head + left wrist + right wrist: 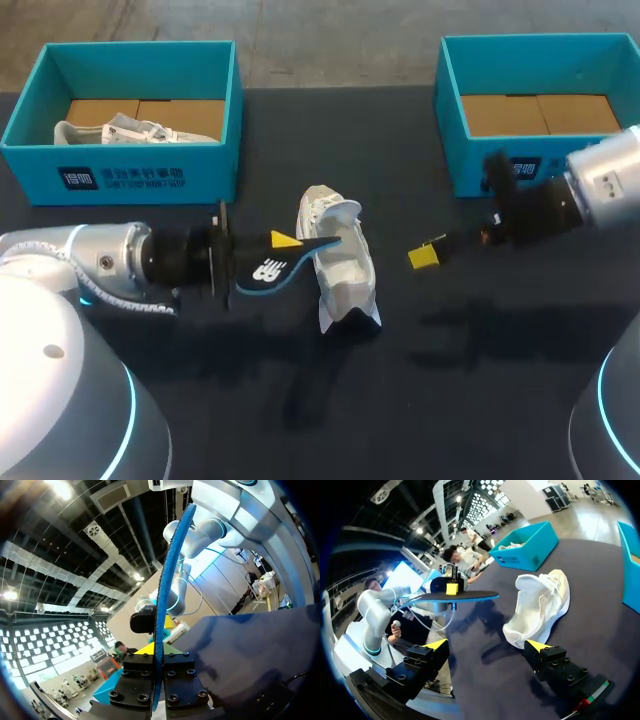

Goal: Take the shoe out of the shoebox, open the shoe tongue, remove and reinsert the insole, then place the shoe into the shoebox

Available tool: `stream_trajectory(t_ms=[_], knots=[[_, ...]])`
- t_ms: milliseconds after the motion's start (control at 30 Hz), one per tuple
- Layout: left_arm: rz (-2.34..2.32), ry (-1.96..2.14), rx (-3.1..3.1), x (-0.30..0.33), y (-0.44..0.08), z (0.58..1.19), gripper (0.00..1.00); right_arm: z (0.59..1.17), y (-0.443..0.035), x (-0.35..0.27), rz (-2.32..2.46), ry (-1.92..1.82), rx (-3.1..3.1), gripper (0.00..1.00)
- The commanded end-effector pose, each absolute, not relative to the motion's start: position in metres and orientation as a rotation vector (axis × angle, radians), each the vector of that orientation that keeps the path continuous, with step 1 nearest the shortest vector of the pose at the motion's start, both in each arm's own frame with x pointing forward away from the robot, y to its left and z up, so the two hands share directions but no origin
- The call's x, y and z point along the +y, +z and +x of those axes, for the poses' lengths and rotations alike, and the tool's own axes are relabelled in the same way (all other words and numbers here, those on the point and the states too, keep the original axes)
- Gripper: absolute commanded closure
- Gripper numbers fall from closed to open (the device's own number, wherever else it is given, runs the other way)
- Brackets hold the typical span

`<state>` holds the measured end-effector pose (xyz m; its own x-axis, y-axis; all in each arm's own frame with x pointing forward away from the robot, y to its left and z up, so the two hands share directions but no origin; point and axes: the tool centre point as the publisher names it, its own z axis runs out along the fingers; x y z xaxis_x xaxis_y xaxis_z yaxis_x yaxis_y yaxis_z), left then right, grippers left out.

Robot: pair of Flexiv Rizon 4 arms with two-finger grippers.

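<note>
Pinching thin blue-edged insole [268, 272] in left gripper [283, 241]; judged light, floppy. Held right gripper [427, 255] spread wide near soft white sneaker [345, 265]; judged heel collar best hold.

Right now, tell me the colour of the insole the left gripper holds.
The insole is black with a blue edge, clearest in the head view.
</note>
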<state>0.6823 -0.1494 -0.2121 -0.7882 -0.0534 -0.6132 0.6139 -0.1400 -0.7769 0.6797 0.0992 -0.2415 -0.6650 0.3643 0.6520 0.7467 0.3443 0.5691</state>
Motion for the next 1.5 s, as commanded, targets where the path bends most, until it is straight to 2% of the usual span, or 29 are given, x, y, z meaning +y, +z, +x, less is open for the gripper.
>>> stream_trajectory(t_ms=[33,367,1500], knots=[[0.609,-1.979,1.681,-0.148,-0.217,0.675,1.00,0.674,-0.253,0.100,-0.985,-1.258,-2.199,0.00],[0.600,-1.947,1.719,-0.153,-0.234,0.683,1.00,0.665,-0.268,0.093,-1.011,-1.282,-2.166,0.00],[0.600,-1.947,1.719,-0.153,-0.234,0.683,1.00,0.665,-0.268,0.093,-1.011,-1.282,-2.166,0.00]])
